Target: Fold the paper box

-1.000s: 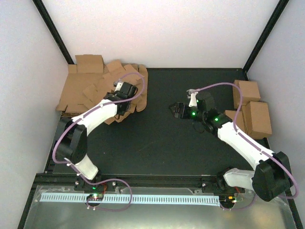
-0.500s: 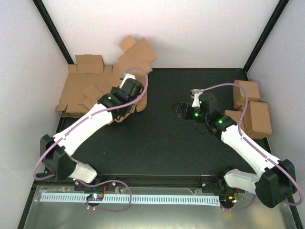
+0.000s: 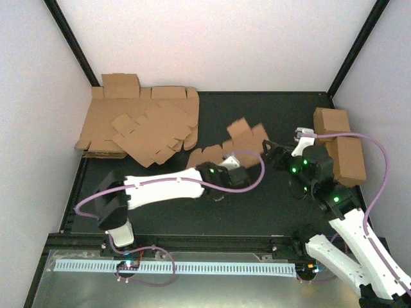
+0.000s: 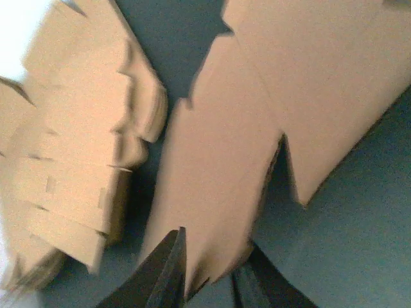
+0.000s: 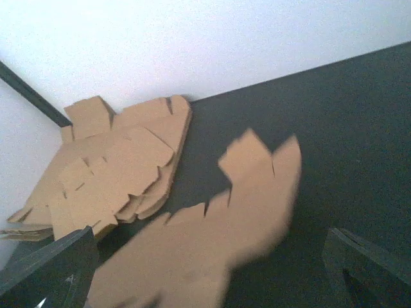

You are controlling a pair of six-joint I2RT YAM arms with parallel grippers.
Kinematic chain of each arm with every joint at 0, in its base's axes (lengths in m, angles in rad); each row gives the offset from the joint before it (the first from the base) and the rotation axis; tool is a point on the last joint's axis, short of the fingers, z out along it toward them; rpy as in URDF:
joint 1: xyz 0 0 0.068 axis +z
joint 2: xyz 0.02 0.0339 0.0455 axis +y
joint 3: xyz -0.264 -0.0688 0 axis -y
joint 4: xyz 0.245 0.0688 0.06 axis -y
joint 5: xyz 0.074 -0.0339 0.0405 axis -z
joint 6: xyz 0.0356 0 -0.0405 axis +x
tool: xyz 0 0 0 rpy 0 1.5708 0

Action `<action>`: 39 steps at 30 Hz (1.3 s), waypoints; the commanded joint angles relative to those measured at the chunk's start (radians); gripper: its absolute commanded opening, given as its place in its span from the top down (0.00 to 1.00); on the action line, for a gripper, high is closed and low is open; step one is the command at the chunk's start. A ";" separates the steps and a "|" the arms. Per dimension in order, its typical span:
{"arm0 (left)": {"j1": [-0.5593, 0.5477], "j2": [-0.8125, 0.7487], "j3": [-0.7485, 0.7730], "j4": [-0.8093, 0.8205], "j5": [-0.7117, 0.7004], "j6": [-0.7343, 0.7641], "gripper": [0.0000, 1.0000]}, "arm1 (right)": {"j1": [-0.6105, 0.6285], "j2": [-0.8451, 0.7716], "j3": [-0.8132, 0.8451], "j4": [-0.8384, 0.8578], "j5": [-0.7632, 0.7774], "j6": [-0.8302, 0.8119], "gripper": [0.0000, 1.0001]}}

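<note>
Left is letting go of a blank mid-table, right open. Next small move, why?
Probably lay the paper box flat on the table: left gripper is letting go of its one edge, the sheet looks raised, and the open right gripper has nothing firm to fold against.

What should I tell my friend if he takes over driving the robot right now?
Left gripper: opening at the near edge of the paper box, letting it go at the middle of the table.
Right gripper: open, holding nothing, just right of the paper box and facing it.
Heap of blanks: back left corner. Brown boxes: right edge.
Done: one blank is apart from the heap and being let go.
Left: all the folding. The paper box is flat, with no flap turned up, and it looks blurred in both wrist views.
</note>
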 commanded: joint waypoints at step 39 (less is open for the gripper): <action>0.951 -0.879 -0.928 0.713 0.900 -0.380 0.26 | 0.000 0.016 -0.078 0.008 -0.104 0.006 0.00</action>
